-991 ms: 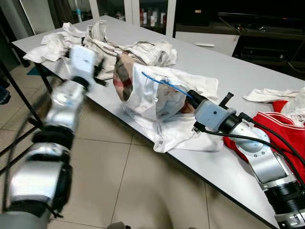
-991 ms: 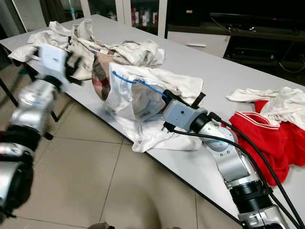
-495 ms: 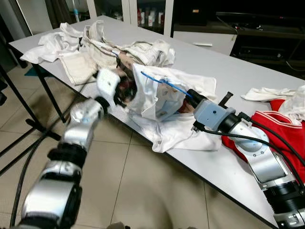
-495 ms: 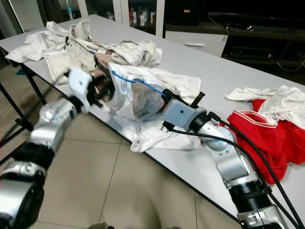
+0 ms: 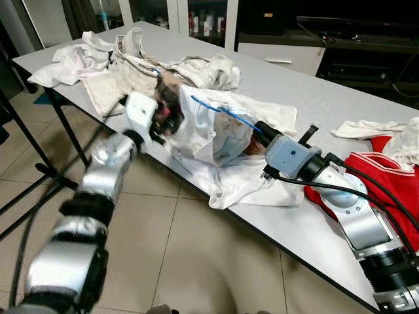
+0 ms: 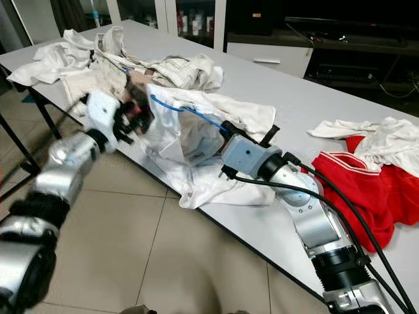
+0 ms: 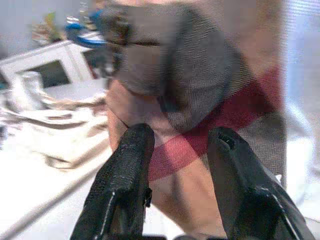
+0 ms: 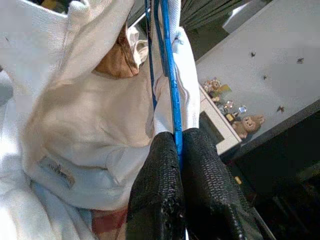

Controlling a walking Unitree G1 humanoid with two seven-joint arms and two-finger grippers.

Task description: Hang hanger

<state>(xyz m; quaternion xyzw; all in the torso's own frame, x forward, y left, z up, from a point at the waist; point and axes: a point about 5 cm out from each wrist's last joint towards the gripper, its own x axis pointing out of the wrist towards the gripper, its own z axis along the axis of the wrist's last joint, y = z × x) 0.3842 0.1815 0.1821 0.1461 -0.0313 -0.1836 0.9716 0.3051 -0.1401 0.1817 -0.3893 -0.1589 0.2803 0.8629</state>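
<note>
- A blue hanger [image 5: 226, 115] is seen inside the neck of a white shirt [image 5: 222, 147], which is draped over the near edge of the grey bench [image 5: 327, 98].
- The right pincer [image 8: 175, 142] is pressed together on the thin blue wire of the hanger, with the two black fingers [image 8: 162, 165] closed on either side of it; in the head views this pincer [image 5: 260, 130] is placed at the shirt's collar.
- The hanger is raised slightly off the bench, and the shirt is hung from it in loose folds.
- The left pincer [image 7: 177, 137] is held spread, with its fingers [image 7: 132, 150] set apart just in front of a brown and red patterned garment [image 7: 190, 90]; whether the cloth is touched cannot be told.
- In the head views the left pincer [image 6: 134, 118] is seen at the left side of the white shirt, beside the patterned garment [image 5: 171, 98].
- A heap of pale clothes [image 5: 131, 55] is spread over the far left part of the bench.
- A red garment [image 6: 366, 190] with white trim is laid on the right of the bench, and another white cloth [image 6: 357, 134] is laid just beyond it.
- A tiled floor [image 5: 196, 261] is seen below the bench.
</note>
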